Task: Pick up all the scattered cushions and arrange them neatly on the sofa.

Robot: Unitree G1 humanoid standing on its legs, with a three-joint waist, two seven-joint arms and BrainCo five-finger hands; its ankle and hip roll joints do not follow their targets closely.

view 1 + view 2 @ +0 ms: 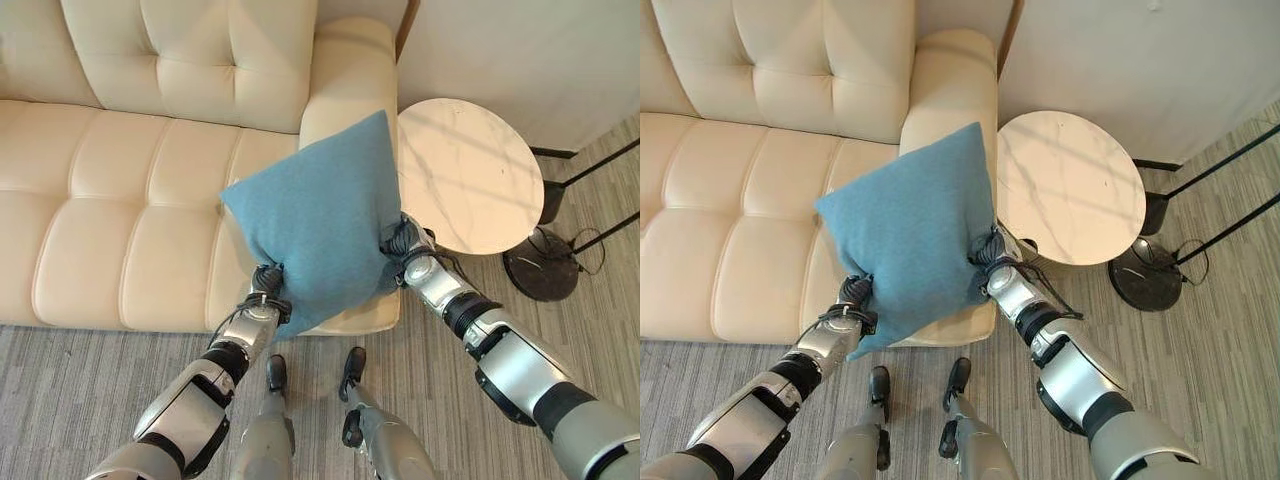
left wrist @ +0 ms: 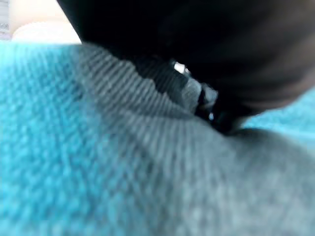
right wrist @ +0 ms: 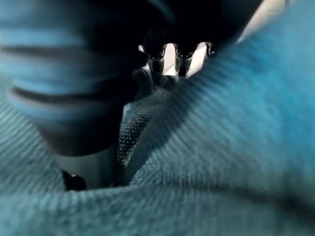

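Nearest the robot, two arms rise from below and meet at a blue cushion, held up over the front edge of the sofa at its right end. The left robot hand sits at the cushion's lower left corner and the right robot hand at its right edge. A hold from both sides probably keeps the soft cushion spread flat and steady, so it can be set down square rather than dropped in a heap.

The eye views show each robot hand's place and its fingers, which are partly sunk in the fabric. In the right wrist view, fingers reach past a bunched fold of blue cloth, which suggests the right robot hand is closing on the cushion. In the left wrist view there is dark cover and cloth pressed close, but whether the left robot hand grips or merely presses cannot be told.

Beyond the cushion lie the cream seat and the armrest, then the tufted backrest. The cushion tilts with one corner toward the armrest, likely bound for that corner of the seat. To the right stands a round white side table, with a dark lamp base on the floor beside it.
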